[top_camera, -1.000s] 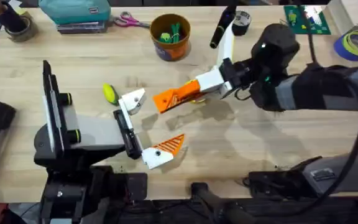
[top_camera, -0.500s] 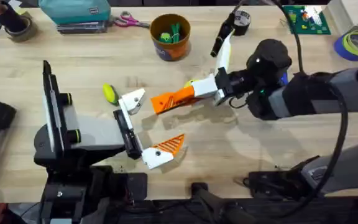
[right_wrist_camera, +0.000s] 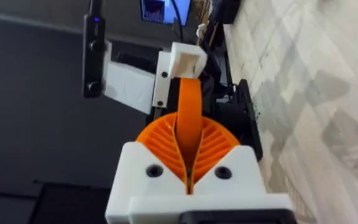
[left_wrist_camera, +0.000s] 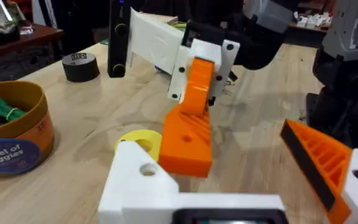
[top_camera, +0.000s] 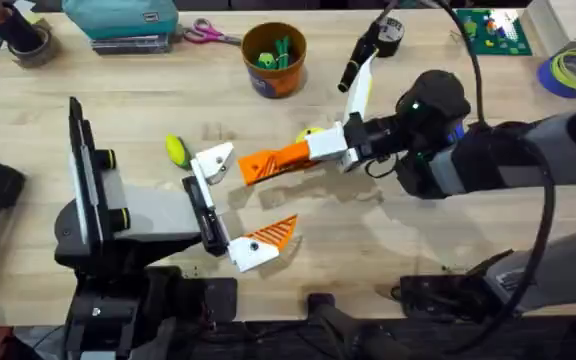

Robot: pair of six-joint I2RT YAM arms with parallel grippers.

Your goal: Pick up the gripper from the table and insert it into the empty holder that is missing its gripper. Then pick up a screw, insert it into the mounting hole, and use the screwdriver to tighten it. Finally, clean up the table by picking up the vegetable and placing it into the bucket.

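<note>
My right gripper [top_camera: 306, 152] is shut on the orange gripper wedge [top_camera: 271, 161] and holds it level just above the table. The wedge's tip is right beside the empty white holder [top_camera: 213, 160], the far finger of my left gripper [top_camera: 236, 205], which stands open. In the left wrist view the wedge [left_wrist_camera: 188, 137] sits against the holder [left_wrist_camera: 143, 180]. The left gripper's near finger carries its own orange pad [top_camera: 273, 233]. A yellow-green vegetable [top_camera: 176, 150] lies just left of the holder. The orange-brown bucket [top_camera: 274, 58] stands at the back. The screwdriver is hidden.
A yellow ring disc [top_camera: 310, 133] lies under the right gripper. Along the back edge are pink scissors [top_camera: 208, 35], a teal case [top_camera: 118, 18], a black tape roll [top_camera: 390, 33], a green board [top_camera: 488, 28] and blue tape [top_camera: 573, 70].
My right gripper has carried the orange wedge a little left, closer to the holder. The left arm has not moved.
</note>
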